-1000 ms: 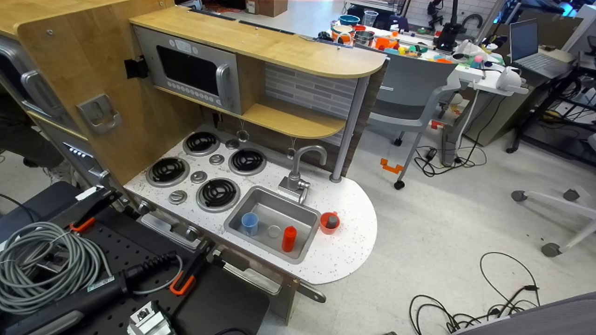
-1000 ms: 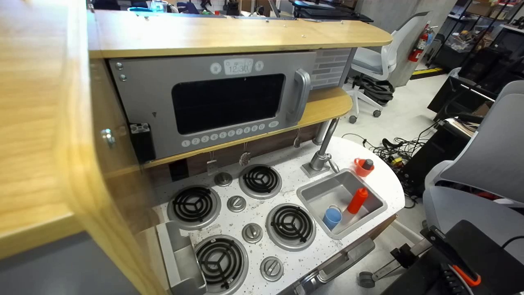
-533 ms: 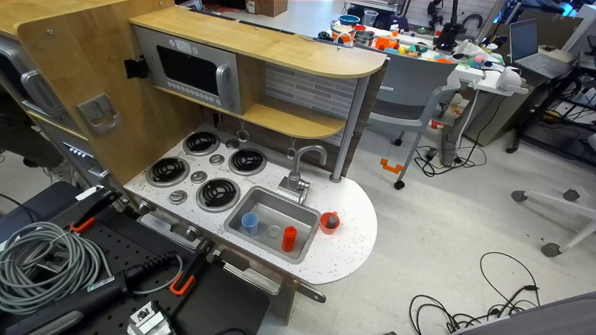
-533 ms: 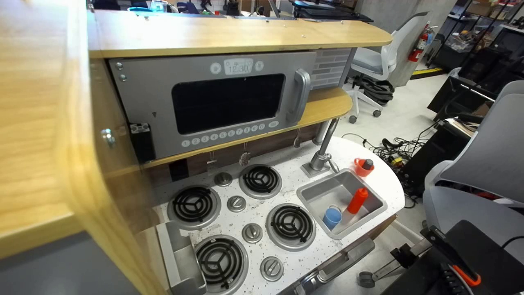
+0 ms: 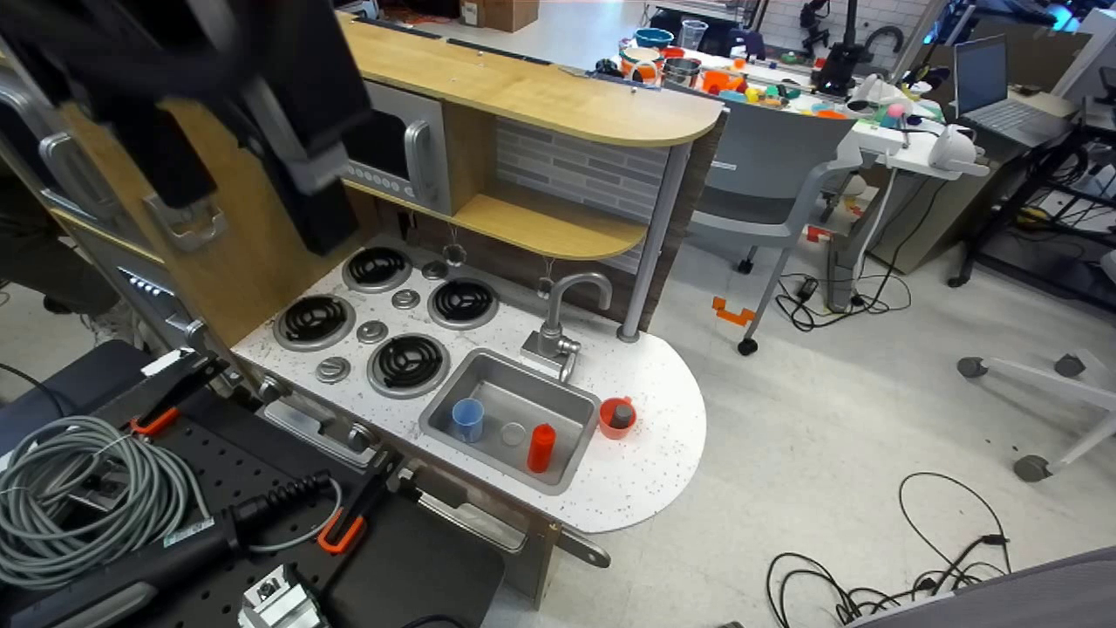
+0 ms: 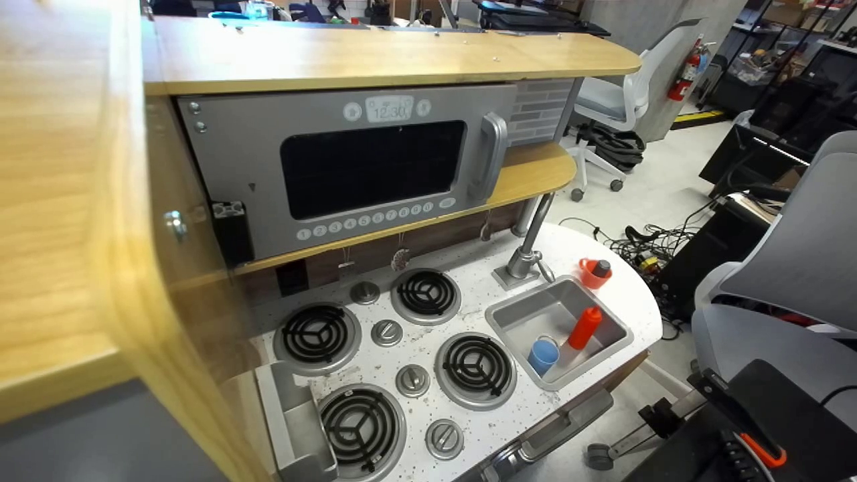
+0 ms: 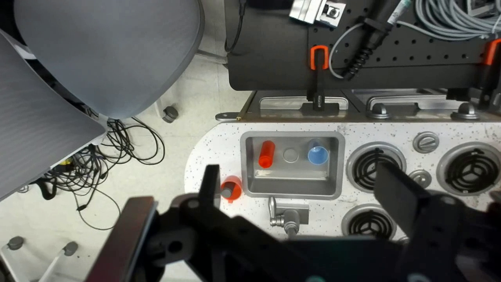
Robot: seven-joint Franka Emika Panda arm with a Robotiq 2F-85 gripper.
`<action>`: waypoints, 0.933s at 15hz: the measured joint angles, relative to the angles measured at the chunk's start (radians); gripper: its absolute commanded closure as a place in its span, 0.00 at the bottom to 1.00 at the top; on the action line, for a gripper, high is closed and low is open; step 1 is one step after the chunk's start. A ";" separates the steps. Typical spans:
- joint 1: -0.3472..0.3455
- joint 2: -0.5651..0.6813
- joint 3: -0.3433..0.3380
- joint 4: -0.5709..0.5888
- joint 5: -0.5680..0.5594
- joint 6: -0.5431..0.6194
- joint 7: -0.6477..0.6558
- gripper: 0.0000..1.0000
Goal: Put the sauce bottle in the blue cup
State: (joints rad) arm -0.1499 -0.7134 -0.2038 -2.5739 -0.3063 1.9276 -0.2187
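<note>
The red sauce bottle (image 5: 540, 449) stands upright in the grey sink (image 5: 514, 384). It also shows in an exterior view (image 6: 585, 328) and in the wrist view (image 7: 267, 154). The blue cup (image 5: 468, 421) stands mouth up in the same sink, apart from the bottle, and is also in view here (image 6: 543, 356) and in the wrist view (image 7: 317, 154). My gripper (image 5: 260, 208) is open and empty, high above the kitchen counter. In the wrist view the gripper's (image 7: 299, 175) fingers stand wide apart, with the sink farther down between and beyond them.
A red cup (image 7: 231, 186) holding a dark piece stands on the counter beside the sink. A faucet (image 5: 575, 288) rises at the sink's back edge. A shelf (image 5: 558, 222) and toy microwave (image 6: 375, 161) overhang the stove burners (image 6: 475, 371). A wooden side panel (image 5: 296, 288) stands at the stove's end.
My gripper has come into an exterior view from the upper left, where it was out of sight before. The bottle, cup and sink have not moved.
</note>
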 measured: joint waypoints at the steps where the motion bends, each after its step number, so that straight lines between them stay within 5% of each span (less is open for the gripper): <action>1: -0.001 0.035 -0.015 -0.009 -0.014 0.034 -0.017 0.00; 9: -0.035 0.414 -0.076 -0.121 -0.119 0.459 -0.091 0.00; 14: -0.089 0.723 -0.077 -0.097 -0.196 0.658 -0.070 0.00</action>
State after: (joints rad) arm -0.2393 0.0095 -0.2807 -2.6706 -0.5027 2.5860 -0.2886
